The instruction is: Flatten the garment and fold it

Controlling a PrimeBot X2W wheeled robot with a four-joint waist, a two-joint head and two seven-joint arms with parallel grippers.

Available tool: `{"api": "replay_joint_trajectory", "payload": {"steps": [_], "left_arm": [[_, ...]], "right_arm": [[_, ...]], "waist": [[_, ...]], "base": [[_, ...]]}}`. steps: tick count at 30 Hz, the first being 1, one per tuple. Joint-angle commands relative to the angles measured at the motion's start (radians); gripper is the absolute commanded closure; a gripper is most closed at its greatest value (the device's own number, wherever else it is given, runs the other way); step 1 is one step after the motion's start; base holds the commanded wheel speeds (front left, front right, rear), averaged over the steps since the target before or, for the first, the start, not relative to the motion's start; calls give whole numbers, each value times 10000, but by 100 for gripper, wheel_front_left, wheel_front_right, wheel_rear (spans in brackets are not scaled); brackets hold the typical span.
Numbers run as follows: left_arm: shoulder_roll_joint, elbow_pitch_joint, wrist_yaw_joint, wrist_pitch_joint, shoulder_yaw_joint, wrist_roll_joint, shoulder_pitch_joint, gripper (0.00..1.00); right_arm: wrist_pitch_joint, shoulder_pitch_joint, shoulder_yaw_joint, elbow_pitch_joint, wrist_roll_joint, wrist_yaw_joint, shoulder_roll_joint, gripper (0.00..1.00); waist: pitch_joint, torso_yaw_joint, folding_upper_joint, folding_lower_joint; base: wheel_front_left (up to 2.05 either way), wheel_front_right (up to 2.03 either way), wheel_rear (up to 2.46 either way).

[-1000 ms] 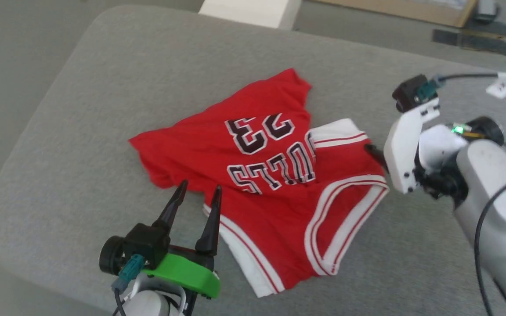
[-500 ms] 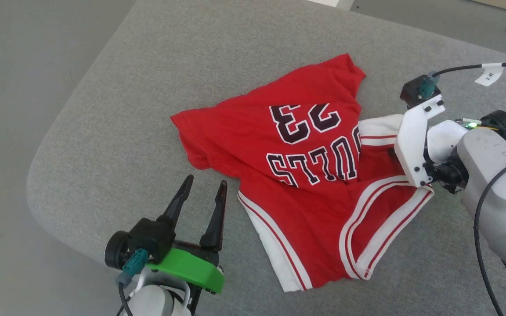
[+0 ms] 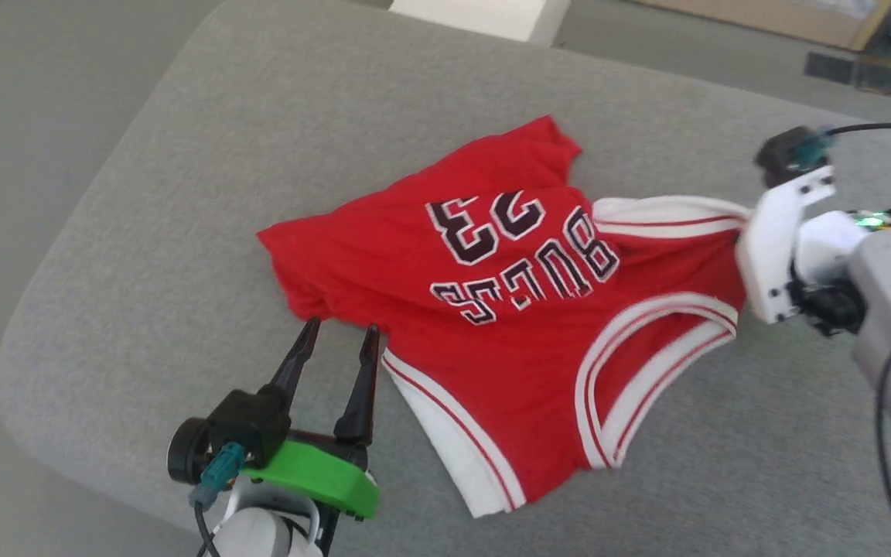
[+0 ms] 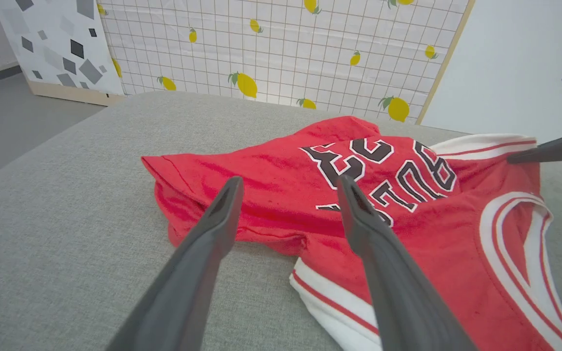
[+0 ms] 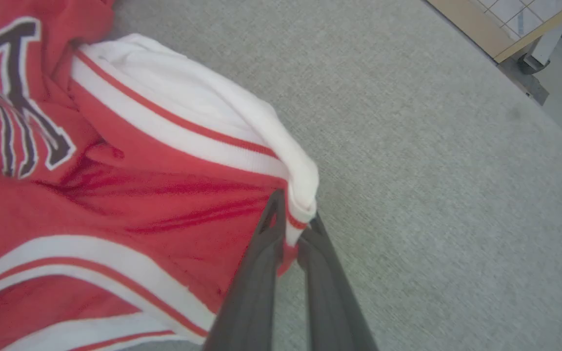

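Note:
The garment [image 3: 492, 309], a red jersey with white sleeves, striped trim and a black "23", lies crumpled on a grey cushion [image 3: 182, 193]. In the right wrist view my right gripper [image 5: 293, 222] is shut on the white sleeve edge [image 5: 300, 190] of the garment [image 5: 115, 195]; its fingers are hidden behind the white wrist mount [image 3: 774, 255] in the head view. My left gripper [image 3: 337, 333] stands open just short of the jersey's near left hem, touching nothing. The left wrist view looks between the open left gripper [image 4: 288, 183] onto the garment [image 4: 408, 195], and a dark finger [image 4: 549, 150] of the other gripper meets the sleeve at the right.
The cushion's rounded edge [image 3: 43, 340] drops to grey floor on the left and near side. A white block [image 3: 484, 15] and a wooden board [image 3: 770, 11] lie beyond the far edge. A lemon-print panel [image 4: 281, 48] stands behind the cushion.
My right gripper has shut on the white sleeve edge and drawn it outward to the right, stretching the jersey. The head camera has shifted. The left gripper stays open by the hem.

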Motion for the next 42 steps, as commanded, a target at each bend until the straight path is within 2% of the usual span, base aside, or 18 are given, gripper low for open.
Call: {"api": "replay_joint_trajectory", "payload": {"steps": [1,10,14,17,22,24,28,34,38,42], "left_arm": [[-45,39,-72,-39,62,100,151,0],[-32,155,-143,-39,355,186,610,0],[-35,192,-169,-39,414,184,656,0],[-39,176,-182,-39,439,175,632,0],[-46,220,-199,-40,380,137,577,0],[-47,275,-209,-40,310,116,539,0],[-48,419,-225,-40,176,100,486,0],[1,828,-243,112,-241,-130,482,0],[136,897,-250,1189,-723,-406,414,0],[308,686,-237,3015,-1052,-559,332,0]], "right_arm": [[-182,151,-202,81,-29,-19,-252,100],[-486,2072,-2199,-168,-777,-19,-1296,100],[-195,3461,-3688,-626,-1217,-19,-1347,100],[-88,4568,-5057,-1394,-1806,-19,-1134,100],[335,6300,-6719,-3256,-2705,-19,66,100],[125,6732,-7169,-4180,-2981,-19,586,0],[-846,7140,-7729,-5828,-3438,-19,1463,0],[-2640,7536,-7677,-7377,-3774,-19,1907,0],[-4093,7994,-7727,-8299,-4471,-19,2122,0],[-5373,8343,-8223,-8945,-4883,-19,2934,0]], "waist": [[-594,-672,0,0],[-1254,-1991,0,0],[-1358,-2421,0,0],[-1358,-2668,0,0],[-1320,-2943,0,0],[-1301,-3005,0,0],[-1309,-3092,0,0],[-1371,-3192,0,0],[-1314,-3284,0,0],[-1176,-3430,0,0]], "base": [[0,0,0],[0,0,0],[0,0,0],[0,0,0],[0,0,0],[0,0,0],[0,0,0],[0,0,0],[0,0,0],[0,0,0]]}}
